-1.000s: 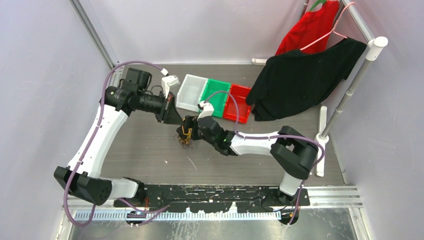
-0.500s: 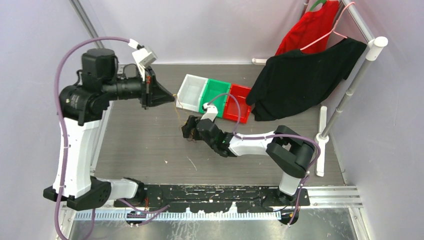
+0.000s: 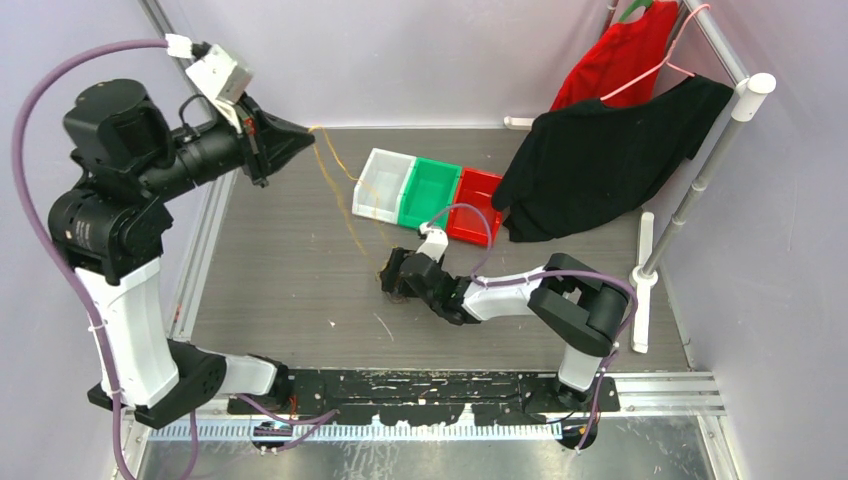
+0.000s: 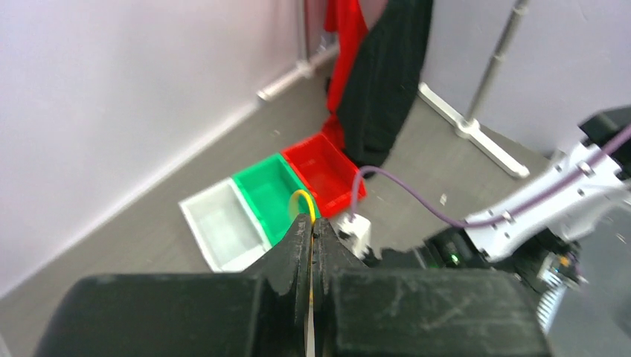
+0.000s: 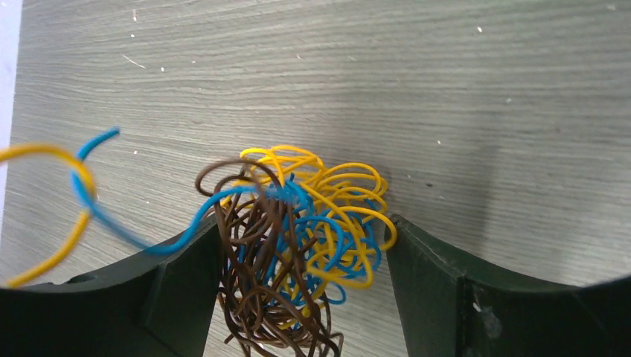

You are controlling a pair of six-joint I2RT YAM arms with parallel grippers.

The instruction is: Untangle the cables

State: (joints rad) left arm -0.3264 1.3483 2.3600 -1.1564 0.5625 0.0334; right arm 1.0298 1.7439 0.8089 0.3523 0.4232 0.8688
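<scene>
**L wrist cam: jaws pinched on yellow strand**

The left gripper (image 4: 311, 223) fills bottom centre, jaws pressed together w/ a yellow cable (image 4: 301, 195) looping over the tips. Just beyond, mid-frame, 3 bins in a row: white bin (image 4: 223, 230), green bin (image 4: 269, 190), red bin (image 4: 327, 167). Top centre: red cloth (image 4: 348, 30) beside black cloth (image 4: 387, 74). Right edge: right arm (image 4: 551, 193) w/ purple hose (image 4: 417, 197).

We see the cables (image 5: 298, 238) as thin strands in smooth, glossy plastic sheathing, and the desk (image 5: 446, 89) as matt grey with a wood grain. The bins (image 3: 430, 195) look like smooth plastic, and the black garment (image 3: 590, 160) is soft matt cloth.
</scene>
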